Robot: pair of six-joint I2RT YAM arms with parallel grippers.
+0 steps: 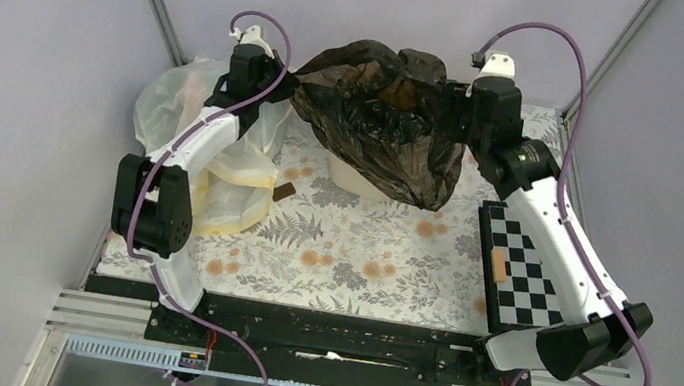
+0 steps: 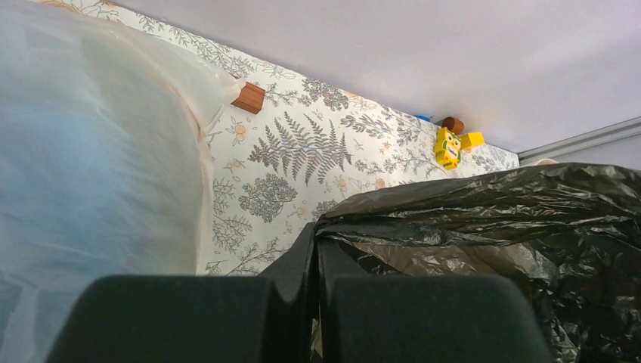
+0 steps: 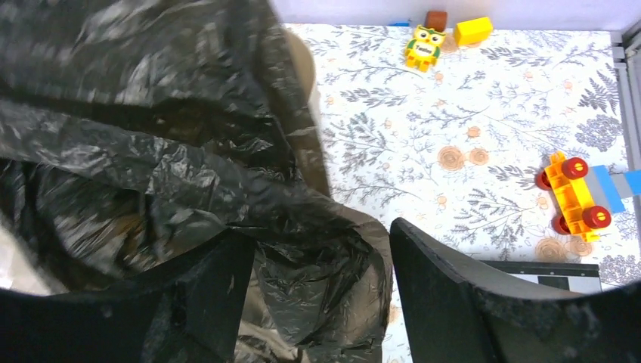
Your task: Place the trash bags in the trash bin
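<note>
Table below the grippers: left gripper pinches the black bag, right gripper is wide, so it may slip beside the bin.

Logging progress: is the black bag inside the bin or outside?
Mostly out: the black bag hangs bunched up high, its lower film draped over the bin. Whether any dips inside cannot be told.
</note>
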